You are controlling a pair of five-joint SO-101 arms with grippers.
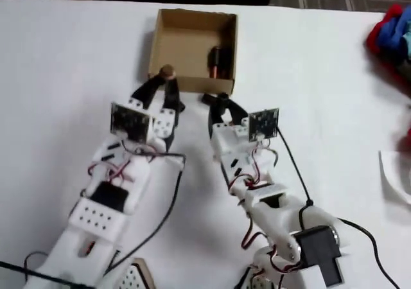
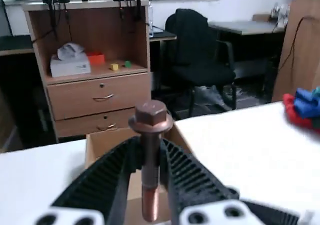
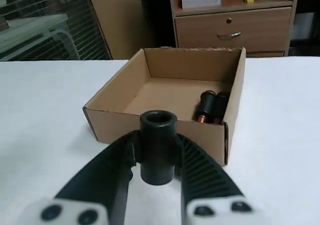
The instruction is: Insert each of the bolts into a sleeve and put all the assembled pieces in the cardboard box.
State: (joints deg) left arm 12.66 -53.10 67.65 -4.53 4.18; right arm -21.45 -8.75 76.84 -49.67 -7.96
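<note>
White table (image 1: pixel 64 77) underneath all. Cardboard box (image 1: pixel 186 45) open-topped, toward the far edge. At the box's near-left corner, left gripper (image 2: pixel 150 152) clamped on a copper bolt (image 2: pixel 150 135), upright, head up. Just short of the box's near wall, toward its right end, right gripper (image 3: pixel 157 147) closed around a black sleeve (image 3: pixel 157 135), bore up. Plain from right wrist, dimmer from above: assembled pieces (image 3: pixel 210 106) lying against the box's right wall. Well right of the box, red-and-blue bundle (image 1: pixel 390 32). Beyond the box, wooden drawer cabinet (image 2: pixel 95 85).
</note>
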